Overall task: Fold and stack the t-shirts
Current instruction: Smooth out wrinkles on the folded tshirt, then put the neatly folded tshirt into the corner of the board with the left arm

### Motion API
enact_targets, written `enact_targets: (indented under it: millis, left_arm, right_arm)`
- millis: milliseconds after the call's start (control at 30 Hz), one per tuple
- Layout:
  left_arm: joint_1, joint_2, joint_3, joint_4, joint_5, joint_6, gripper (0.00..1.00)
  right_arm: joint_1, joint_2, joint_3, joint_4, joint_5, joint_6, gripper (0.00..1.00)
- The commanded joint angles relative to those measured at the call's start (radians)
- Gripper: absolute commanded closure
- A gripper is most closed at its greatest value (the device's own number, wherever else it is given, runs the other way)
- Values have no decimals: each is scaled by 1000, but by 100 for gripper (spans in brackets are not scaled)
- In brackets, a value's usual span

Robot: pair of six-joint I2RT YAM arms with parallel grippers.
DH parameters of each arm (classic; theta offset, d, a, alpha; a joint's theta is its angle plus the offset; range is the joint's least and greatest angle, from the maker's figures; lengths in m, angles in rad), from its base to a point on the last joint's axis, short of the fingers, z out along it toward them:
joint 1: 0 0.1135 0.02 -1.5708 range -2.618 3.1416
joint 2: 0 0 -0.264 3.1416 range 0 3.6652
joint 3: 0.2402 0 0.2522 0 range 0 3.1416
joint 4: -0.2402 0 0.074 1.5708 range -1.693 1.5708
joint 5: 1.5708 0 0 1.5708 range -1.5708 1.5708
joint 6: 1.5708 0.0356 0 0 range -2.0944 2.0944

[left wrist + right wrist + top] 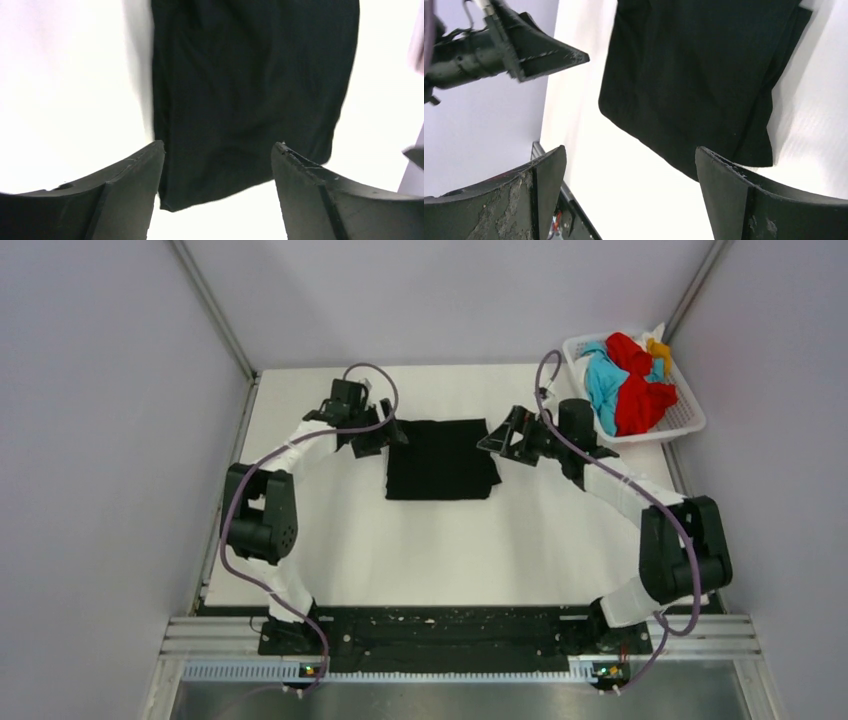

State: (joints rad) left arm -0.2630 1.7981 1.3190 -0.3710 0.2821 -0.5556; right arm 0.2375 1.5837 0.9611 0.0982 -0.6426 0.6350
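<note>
Mounting plate (450,625), black, is lying along the near edge of the table and carrying both arm bases. White table (430,550) is stretching away from it toward the far wall.

Left gripper (380,435) is hovering at the left edge of the black t-shirt (440,460). Its jaws are standing wide with nothing between them. It is not touching the cloth.

Right gripper (497,440) is hovering at the shirt's right edge, jaws likewise spread wide and holding nothing.

That black t-shirt is lying flat on the table's far half between the two grippers, folded into a rough rectangle.

White lattice basket (690,425) is sitting at the far right corner, well apart from the black shirt. Red t-shirt (640,400), turquoise-blue t-shirt (603,385) and orange-yellow t-shirt (657,348) are lying crumpled together inside it. Red is sitting in the middle, turquoise-blue to its left and orange-yellow at the far side.
</note>
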Motion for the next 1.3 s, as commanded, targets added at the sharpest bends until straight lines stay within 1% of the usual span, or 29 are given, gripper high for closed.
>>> enact_targets:
  millis: [0, 33, 67, 167, 200, 333, 400, 433, 467, 500, 533, 567, 667, 733, 767, 800, 833, 967, 1067, 1167, 1267]
  left_arm:
    - [70, 98, 94, -64, -20, 64, 24]
    - [77, 136, 124, -81, 13, 64, 28]
    - [80, 175, 151, -91, 47, 67, 35]
    - [80, 252, 181, -67, 154, 55, 42]
    - [78, 264, 175, -42, 176, 46, 43]
    - [76, 303, 166, -10, 198, 22, 52]
    - [72, 318, 156, 6, 214, 15, 59]
    - [69, 325, 154, 8, 207, 13, 68]
    - [67, 332, 154, 2, 192, 13, 73]
    - [64, 338, 157, -8, 172, 13, 82]
    - [61, 344, 164, -23, 148, 11, 94]
    - [59, 350, 172, -43, 118, 13, 100]
    - [57, 363, 229, -139, -38, 42, 100]
    - [65, 384, 313, -266, -204, 70, 100]
    - [74, 396, 378, -325, -262, 77, 100]
    - [87, 401, 410, -370, -330, 91, 100]
    - [108, 402, 433, -380, -364, 114, 100]
    - [204, 392, 488, -356, -371, 212, 100]
    - [280, 426, 558, -353, -368, 291, 100]
    - [343, 505, 705, -383, -318, 391, 100]
    - [394, 613, 887, -420, -309, 446, 100]
  right_arm:
    - [-21, -112, -90, 61, 71, 20, 1]
    - [-24, -122, -101, 56, 71, 14, 1]
    - [-28, -129, -110, 49, 69, 12, 1]
    - [-36, -143, -134, 40, 46, 12, 1]
    - [-39, -148, -144, 38, 47, 12, 1]
    - [-49, -166, -171, 23, 60, 6, 1]
    - [-53, -171, -176, 10, 69, -3, 1]
    - [-54, -173, -176, 1, 73, -6, 1]
    - [-56, -173, -176, -3, 73, -9, 1]
    - [-60, -176, -177, -7, 74, -12, 1]
    - [-62, -175, -178, -8, 75, -12, 1]
    - [-65, -176, -179, -9, 76, -15, 1]
    - [-72, -177, -179, -9, 75, -15, 1]
    - [-73, -177, -174, -15, 74, -21, 1]
    - [-73, -177, -168, -28, 77, -33, 1]
    - [-74, -178, -160, -38, 84, -45, 1]
    - [-73, -178, -150, -60, 96, -59, 1]
    - [-74, -186, -107, -133, 190, -95, 1]
    - [-74, -212, -89, -163, 261, -107, 1]
    - [-74, -241, -81, -184, 353, -112, 1]
    - [-74, -253, -47, -234, 405, -129, 1]
